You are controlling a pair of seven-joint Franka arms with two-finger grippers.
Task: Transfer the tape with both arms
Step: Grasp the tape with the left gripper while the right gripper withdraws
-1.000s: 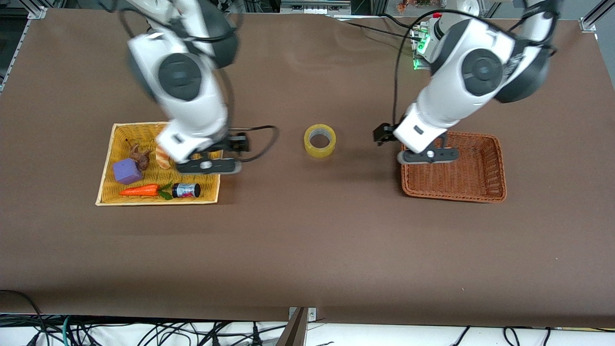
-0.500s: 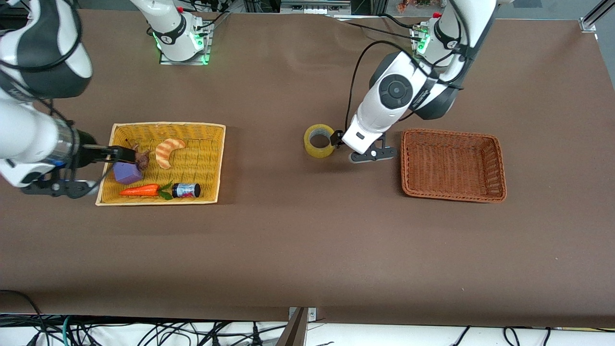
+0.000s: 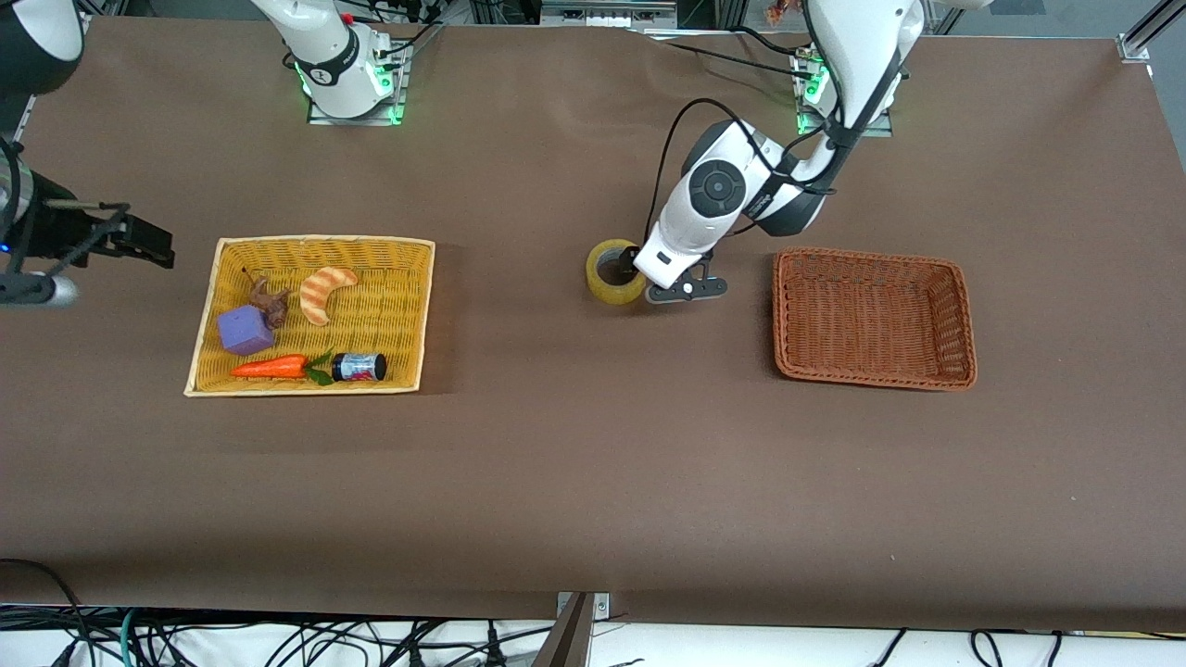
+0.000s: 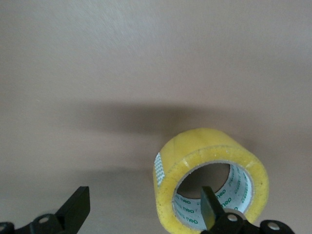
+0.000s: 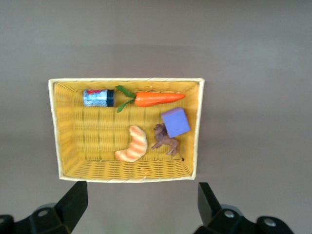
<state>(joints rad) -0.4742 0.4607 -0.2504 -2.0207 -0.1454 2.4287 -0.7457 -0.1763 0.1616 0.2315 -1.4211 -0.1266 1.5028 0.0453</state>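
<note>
The tape (image 3: 603, 287) is a yellowish roll lying flat on the brown table, midway between the two baskets. My left gripper (image 3: 639, 274) is just above it and open. In the left wrist view one fingertip (image 4: 208, 210) is above the hole of the tape (image 4: 195, 151), and the other fingertip (image 4: 77, 209) is out to the side, so the left gripper (image 4: 144, 207) is still above the roll, not yet around its wall. My right gripper (image 3: 32, 289) is open and empty, held high over the table beside the yellow basket at the right arm's end; it also shows in the right wrist view (image 5: 141, 204).
The yellow basket (image 3: 412, 315) holds a striped croissant toy (image 3: 324, 289), a purple block (image 3: 245, 330), a carrot (image 3: 271, 367), a small can (image 3: 359, 367) and a brown toy. An empty brown wicker basket (image 3: 871, 320) stands toward the left arm's end, beside the tape.
My left gripper moved from over the brown basket to the tape and came down to just above it. My right arm swung away from over the yellow basket toward the table's end.
</note>
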